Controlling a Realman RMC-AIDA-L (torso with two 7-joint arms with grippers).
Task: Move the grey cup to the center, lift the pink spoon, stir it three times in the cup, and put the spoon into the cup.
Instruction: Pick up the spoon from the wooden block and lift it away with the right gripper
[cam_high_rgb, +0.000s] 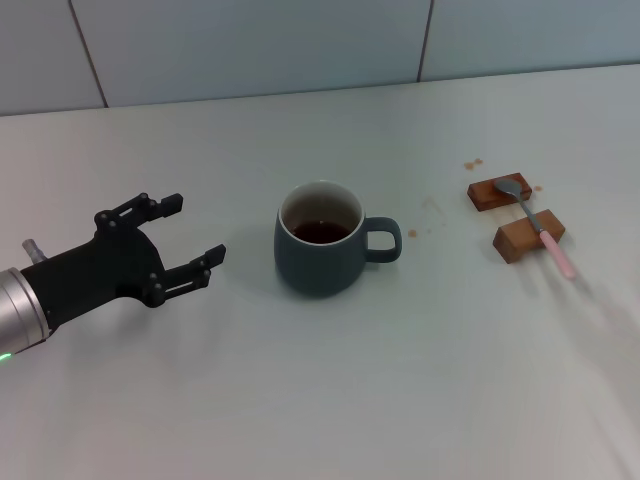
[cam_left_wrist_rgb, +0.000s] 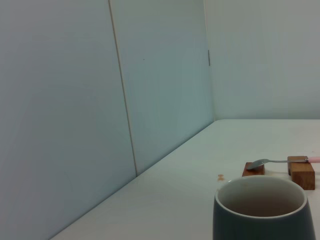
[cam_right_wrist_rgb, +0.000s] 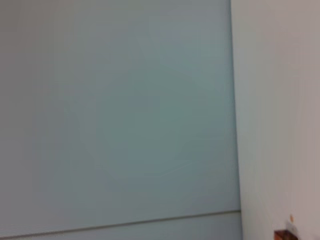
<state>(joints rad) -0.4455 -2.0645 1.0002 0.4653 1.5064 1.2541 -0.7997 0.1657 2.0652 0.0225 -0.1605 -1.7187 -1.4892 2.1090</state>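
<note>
From the head camera you see the left arm reaching in low from the left edge, its silver forearm ending in the black left gripper (cam_high_rgb: 192, 230), which points toward the middle of the white table (cam_high_rgb: 330, 400). Its fingers are spread wide with nothing between them, one fingertip (cam_high_rgb: 172, 201) farther from you and the other (cam_high_rgb: 214, 256) nearer. The gripper sits left of the squat dark blue-grey ceramic mug (cam_high_rgb: 320, 250), apart from it with bare table between. That grey cup stands upright around the middle of the table, its loop handle turned to the right and dark brown liquid inside its off-white interior. Well to its right you find the slim spoon with pale pink handle and grey metal bowl (cam_high_rgb: 540, 228), laid across two small brown wooden blocks (cam_high_rgb: 528, 236), bowl on the farther block and handle end running past the nearer one. A few brown spots (cam_high_rgb: 472, 163) mark the table near the blocks. The right gripper does not show here.

From the left wrist camera you look across the rim of the cup (cam_left_wrist_rgb: 262, 212) close by, with the spoon (cam_left_wrist_rgb: 280, 161) bridging the blocks (cam_left_wrist_rgb: 301, 173) beyond it and the pale panelled wall (cam_left_wrist_rgb: 100, 100) behind.

From the right wrist camera you get mostly the wall (cam_right_wrist_rgb: 120, 110) and a strip of table, with a corner of one block (cam_right_wrist_rgb: 286, 234) at the edge
</note>
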